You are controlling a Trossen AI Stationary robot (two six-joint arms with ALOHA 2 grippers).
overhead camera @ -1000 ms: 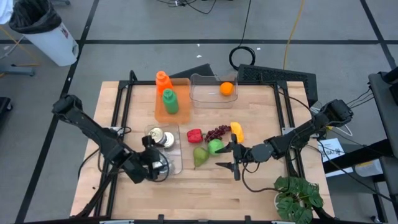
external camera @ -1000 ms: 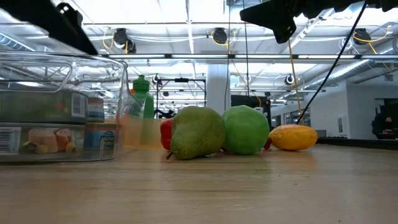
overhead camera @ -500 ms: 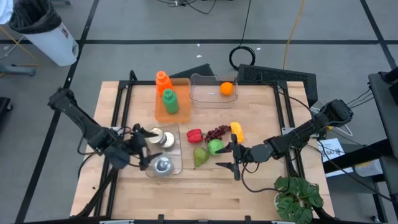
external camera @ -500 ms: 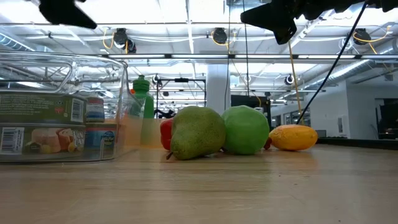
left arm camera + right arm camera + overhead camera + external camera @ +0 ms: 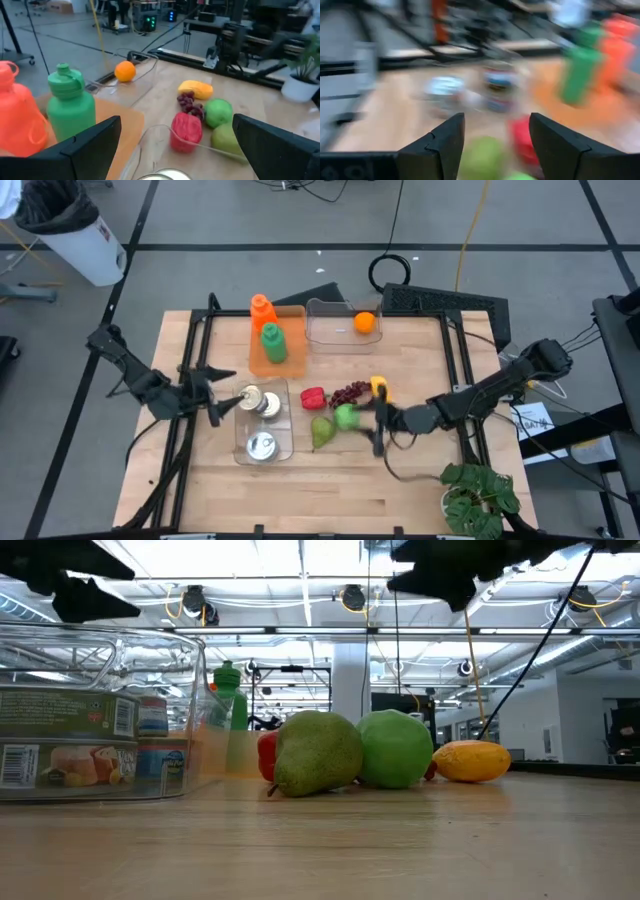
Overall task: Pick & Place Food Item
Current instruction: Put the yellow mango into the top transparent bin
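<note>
The food lies mid-table: a pear (image 5: 322, 432), a green apple (image 5: 345, 417), a red pepper (image 5: 312, 397), dark grapes (image 5: 350, 392) and a yellow fruit (image 5: 380, 388). An orange (image 5: 364, 322) sits in a clear bin (image 5: 330, 315) at the far edge. My right gripper (image 5: 373, 426) hovers open just right of the apple, above the table, with nothing between its fingers (image 5: 440, 145). My left gripper (image 5: 213, 390) stands open and empty in the air by the table's left side, left of the clear bin with cans (image 5: 284, 442).
An orange tray (image 5: 262, 362) at the far left carries a green bottle (image 5: 273, 343) and an orange bottle (image 5: 262, 310). Several cans (image 5: 262, 445) lie in the clear bin. A potted plant (image 5: 478, 500) stands at the near right corner. Bare wood lies along the near edge.
My left gripper has drawn back from over the near end of the can bin toward the table's left and far side, staying open; a can shows where it was. My right gripper has swung slightly toward the green apple.
</note>
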